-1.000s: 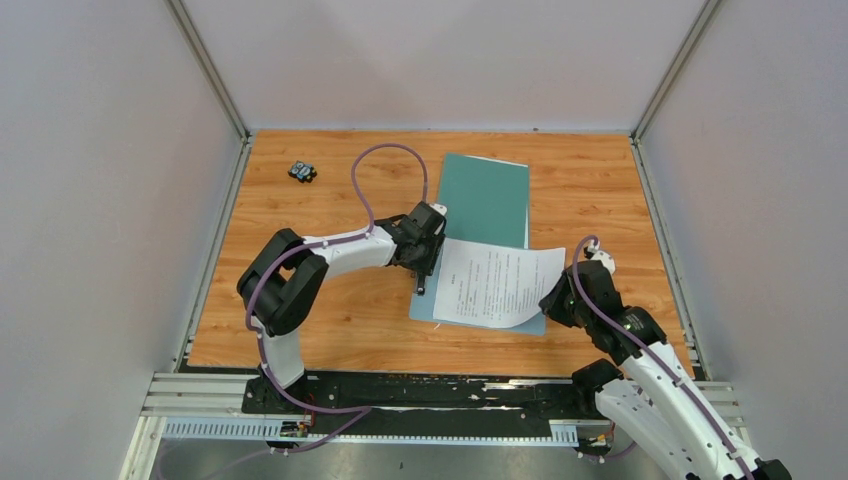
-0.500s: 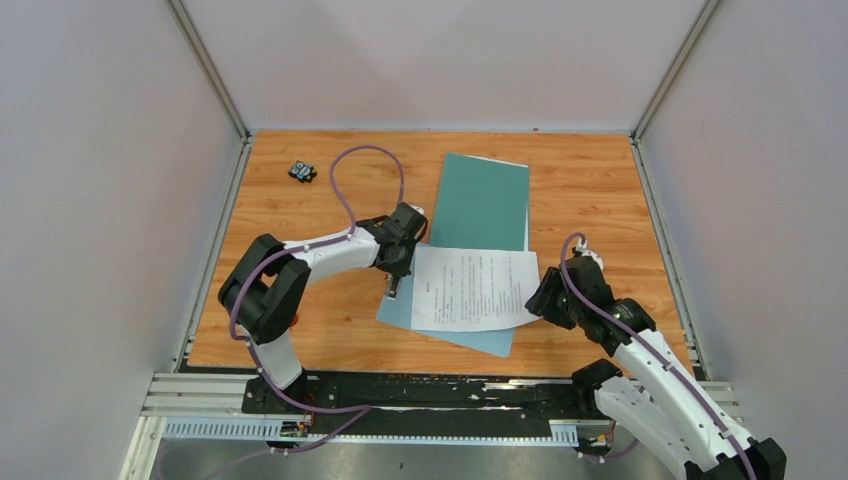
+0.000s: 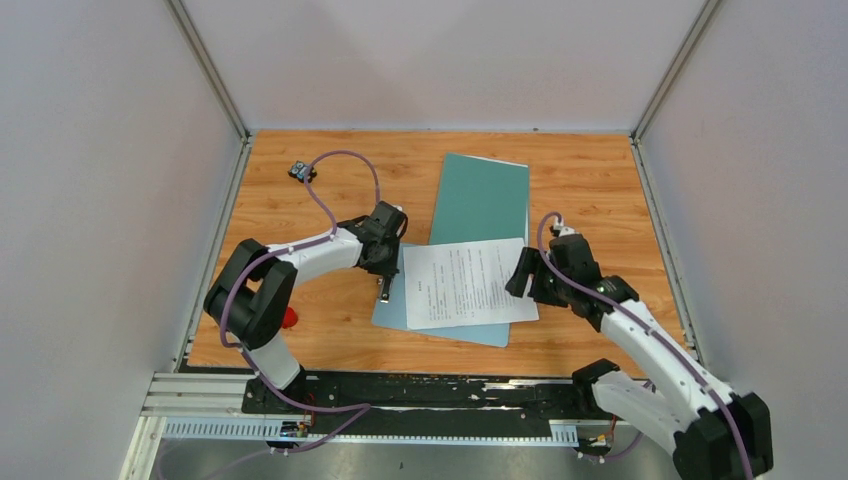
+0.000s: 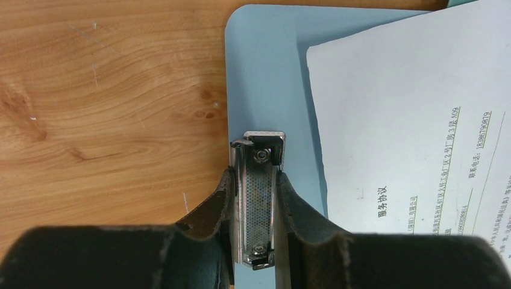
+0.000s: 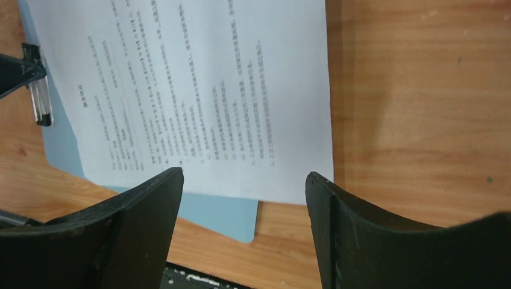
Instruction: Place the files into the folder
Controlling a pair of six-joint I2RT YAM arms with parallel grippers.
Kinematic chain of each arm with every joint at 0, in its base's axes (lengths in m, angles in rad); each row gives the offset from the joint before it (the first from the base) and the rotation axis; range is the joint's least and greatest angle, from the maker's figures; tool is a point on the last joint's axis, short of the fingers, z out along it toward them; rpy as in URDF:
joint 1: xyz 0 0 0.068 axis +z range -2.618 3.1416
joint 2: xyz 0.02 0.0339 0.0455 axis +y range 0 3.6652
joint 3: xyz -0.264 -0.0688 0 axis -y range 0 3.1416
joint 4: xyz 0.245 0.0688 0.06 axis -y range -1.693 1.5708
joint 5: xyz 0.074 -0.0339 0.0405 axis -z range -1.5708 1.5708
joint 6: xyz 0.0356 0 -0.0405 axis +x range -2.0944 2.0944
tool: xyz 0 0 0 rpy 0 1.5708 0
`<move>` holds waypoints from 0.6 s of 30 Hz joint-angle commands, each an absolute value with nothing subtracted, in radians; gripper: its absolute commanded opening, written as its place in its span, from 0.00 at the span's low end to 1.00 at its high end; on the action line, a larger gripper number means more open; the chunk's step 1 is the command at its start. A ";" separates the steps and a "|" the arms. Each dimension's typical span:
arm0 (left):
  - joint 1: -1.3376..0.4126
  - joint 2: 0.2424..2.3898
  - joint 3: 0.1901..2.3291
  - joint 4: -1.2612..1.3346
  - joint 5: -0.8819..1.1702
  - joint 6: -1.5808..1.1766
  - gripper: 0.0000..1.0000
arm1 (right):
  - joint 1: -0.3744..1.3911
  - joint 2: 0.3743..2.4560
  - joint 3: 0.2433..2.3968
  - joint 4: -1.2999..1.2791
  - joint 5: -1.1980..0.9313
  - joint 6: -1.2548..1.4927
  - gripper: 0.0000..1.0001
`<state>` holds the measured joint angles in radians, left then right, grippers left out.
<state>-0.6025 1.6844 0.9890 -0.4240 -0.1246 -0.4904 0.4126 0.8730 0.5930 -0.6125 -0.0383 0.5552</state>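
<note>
One of the files, a white printed sheet (image 3: 465, 283), lies flat on a light blue clipboard (image 3: 392, 305), both just in front of the teal folder (image 3: 482, 198), which lies shut. My left gripper (image 4: 253, 180) is shut on the clipboard's metal clip (image 4: 259, 198) at the board's left edge. In the left wrist view the sheet (image 4: 410, 120) lies to the right of the clip. My right gripper (image 5: 244, 180) stands open over the sheet's (image 5: 211, 90) right part, with nothing between its fingers. The clipboard's corner (image 5: 223, 214) shows under it.
A small black and blue object (image 3: 302, 171) sits at the back left of the table. Something red (image 3: 289, 318) shows beside the left arm's elbow. A thin white edge runs along the folder's far and right sides. Grey walls enclose the wooden table (image 3: 600, 180).
My right gripper has opened and let go of the sheet's raised right edge, and the sheet now lies flat. Clipboard and sheet have slid left with my left gripper, which closed on the clip.
</note>
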 commanded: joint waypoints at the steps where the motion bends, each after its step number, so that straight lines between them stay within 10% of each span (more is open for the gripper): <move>1: -0.576 1.659 0.962 -0.401 -0.075 -0.529 0.00 | 0.331 1.062 0.693 -0.453 -0.090 0.389 0.76; 9: -0.557 1.634 0.922 -0.373 -0.041 -0.531 0.00 | 0.145 1.400 0.833 -0.385 -0.400 0.270 0.78; 18: -0.538 1.618 0.914 -0.364 -0.006 -0.545 0.00 | 0.068 1.469 0.806 -0.371 -0.486 0.249 0.57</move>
